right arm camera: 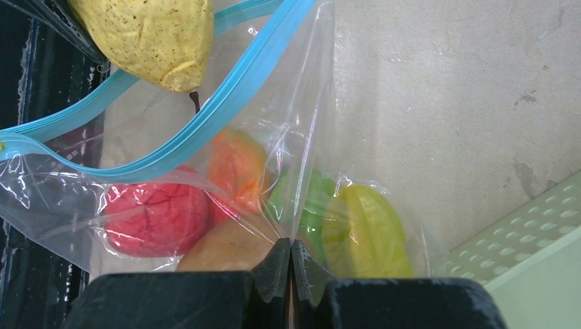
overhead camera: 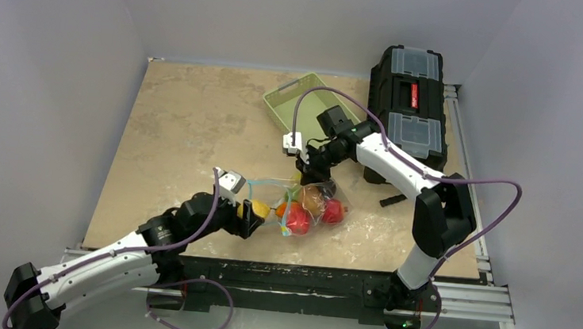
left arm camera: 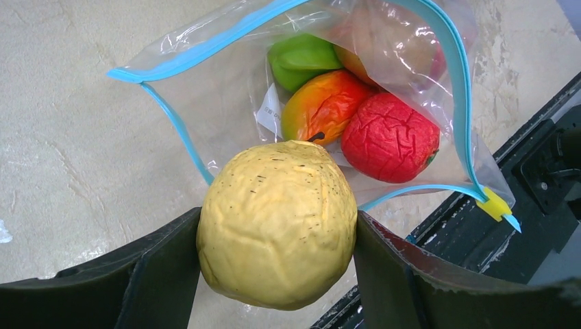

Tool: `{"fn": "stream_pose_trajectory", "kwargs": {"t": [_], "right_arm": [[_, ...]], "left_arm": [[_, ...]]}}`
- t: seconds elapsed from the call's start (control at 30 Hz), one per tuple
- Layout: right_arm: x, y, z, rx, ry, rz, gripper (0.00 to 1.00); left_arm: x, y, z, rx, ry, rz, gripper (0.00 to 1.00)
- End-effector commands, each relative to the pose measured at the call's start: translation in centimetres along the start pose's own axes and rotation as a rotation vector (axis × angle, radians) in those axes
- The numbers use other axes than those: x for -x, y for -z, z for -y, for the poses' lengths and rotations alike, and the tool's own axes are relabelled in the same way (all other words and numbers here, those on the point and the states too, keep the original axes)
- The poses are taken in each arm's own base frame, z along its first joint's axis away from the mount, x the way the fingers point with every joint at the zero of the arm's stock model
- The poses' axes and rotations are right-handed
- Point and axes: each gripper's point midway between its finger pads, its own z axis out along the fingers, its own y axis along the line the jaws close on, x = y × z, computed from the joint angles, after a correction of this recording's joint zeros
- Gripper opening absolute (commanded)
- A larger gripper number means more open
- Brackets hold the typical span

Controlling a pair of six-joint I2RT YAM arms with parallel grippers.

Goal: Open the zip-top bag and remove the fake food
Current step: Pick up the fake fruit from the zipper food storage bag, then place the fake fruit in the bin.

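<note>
– Where's the bag?
– The zip-top bag (left arm camera: 205, 96) sits open on the bench (overhead camera: 172, 122), red, orange and green fake food (left arm camera: 390, 137) inside.
– Grippers?
– Left gripper (left arm camera: 277, 274) holds a yellow pear (left arm camera: 277, 205) at the mouth; right gripper (right arm camera: 289, 274) is closed, pinching the bag's plastic.

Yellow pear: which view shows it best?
Left wrist: the yellow pear is large and whole, clamped in the left gripper at the zip-top bag mouth. Right wrist shows only its stem end; top external, a small yellow spot.
</note>
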Motion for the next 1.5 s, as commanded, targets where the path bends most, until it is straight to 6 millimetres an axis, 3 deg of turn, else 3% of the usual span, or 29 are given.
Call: {"fn": "stream_pose_trajectory", "kwargs": {"t": [0.0, 1.47], "right_arm": [[0.2, 0.7, -0.4, 0.02, 0.022, 0.023, 0.0], [-0.9, 0.9, 0.1, 0.036, -0.014, 0.023, 0.0]], "left_arm": [[2.0, 1.0, 1.1, -0.033, 0.0, 0.034, 0.0], [2.8, 4.4, 1.2, -0.007, 0.022, -0.022, 0.0]]}}
